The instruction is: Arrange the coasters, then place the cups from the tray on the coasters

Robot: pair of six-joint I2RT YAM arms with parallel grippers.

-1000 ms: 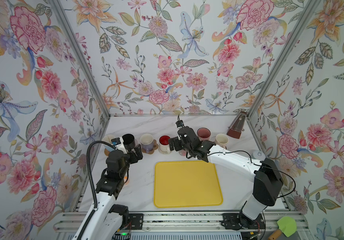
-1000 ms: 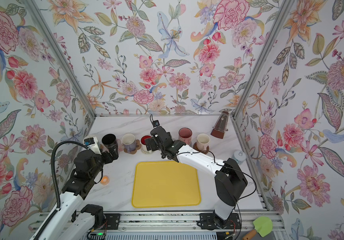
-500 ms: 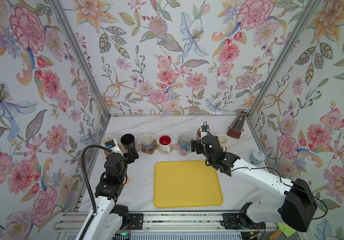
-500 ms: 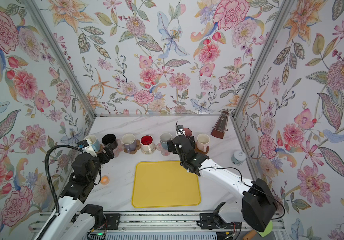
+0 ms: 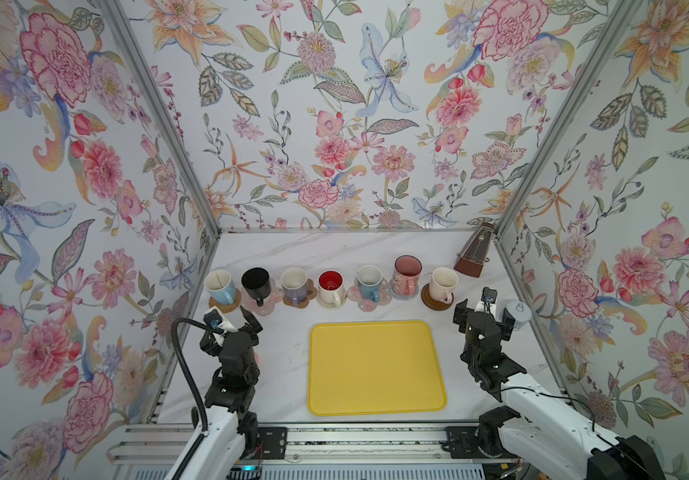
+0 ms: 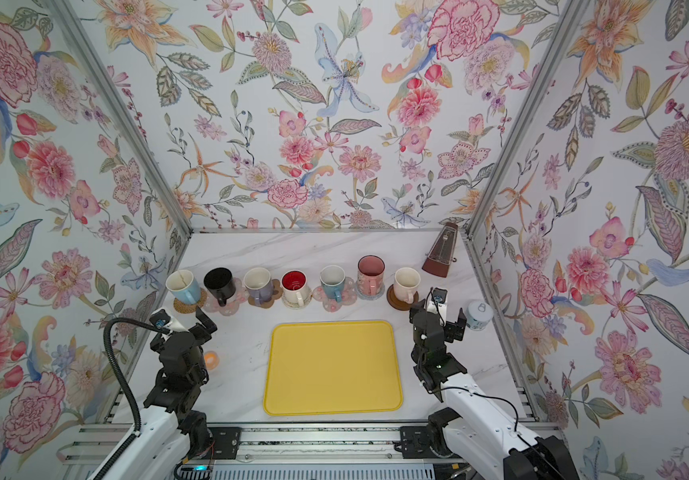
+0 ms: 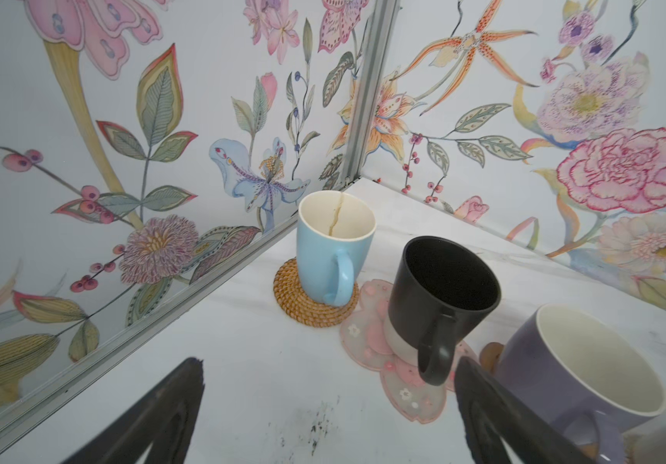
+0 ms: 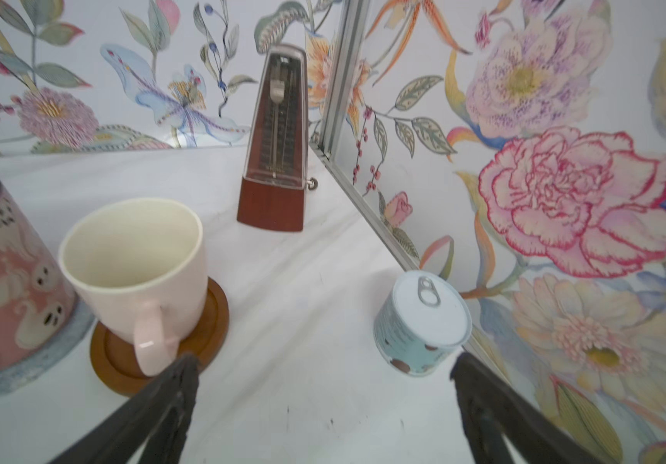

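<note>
The right gripper has pulled back to the right side, spread wide and holding nothing. The left gripper, at the lower left, is spread wide too. All 7 cups stand on coasters in a row above the bare yellow tray, so the job looks done. A tin can sits near the right gripper, not in the way.

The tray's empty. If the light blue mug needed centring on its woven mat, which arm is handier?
Left, most likely: the left gripper hangs open just in front of the light blue mug on its woven mat, while the right gripper, also open, sits at the row's opposite end.
</note>
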